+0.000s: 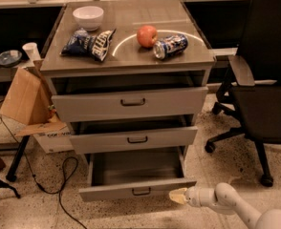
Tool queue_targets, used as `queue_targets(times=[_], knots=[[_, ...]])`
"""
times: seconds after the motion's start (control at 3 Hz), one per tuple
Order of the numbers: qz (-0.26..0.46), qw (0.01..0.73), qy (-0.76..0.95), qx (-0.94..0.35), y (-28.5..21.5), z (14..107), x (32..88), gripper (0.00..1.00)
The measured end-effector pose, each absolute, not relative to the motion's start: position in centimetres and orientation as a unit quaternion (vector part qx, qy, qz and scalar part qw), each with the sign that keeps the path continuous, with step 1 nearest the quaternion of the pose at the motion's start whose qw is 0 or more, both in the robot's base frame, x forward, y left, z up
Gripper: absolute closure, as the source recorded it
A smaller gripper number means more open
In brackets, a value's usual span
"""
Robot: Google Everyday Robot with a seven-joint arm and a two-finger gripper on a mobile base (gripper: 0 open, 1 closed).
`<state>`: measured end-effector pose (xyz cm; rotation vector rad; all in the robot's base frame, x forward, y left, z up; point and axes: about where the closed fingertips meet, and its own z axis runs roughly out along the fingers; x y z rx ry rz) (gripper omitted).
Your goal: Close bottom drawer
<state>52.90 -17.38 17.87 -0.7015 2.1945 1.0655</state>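
The bottom drawer (pixel 138 191) of the grey cabinet is pulled out, with its low grey front, small dark bar handle and plain grey tray (pixel 136 168) showing. My gripper (pixel 178 195) is low at the right end of that drawer front, its yellowish tip at the front's right corner. The pale arm behind it runs off to the lower right.
The middle drawer (pixel 136 139) and top drawer (pixel 131 102) stand slightly out. A white bowl (pixel 88 17), a chip bag (pixel 89 43), an apple (pixel 147 35) and a can (pixel 170 46) lie on the cabinet top. A black office chair (pixel 262 97) stands right; a cardboard box (pixel 28 99) and cables lie left.
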Motion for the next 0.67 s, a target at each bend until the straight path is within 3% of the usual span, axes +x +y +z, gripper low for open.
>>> queue_targets(times=[0.33,0.67], knots=[[0.392,0.317,0.809,-0.301,-15.2,19.8,56.8,0.86],[0.39,0.322,0.804,-0.313,-14.4,20.5,57.9,0.62]])
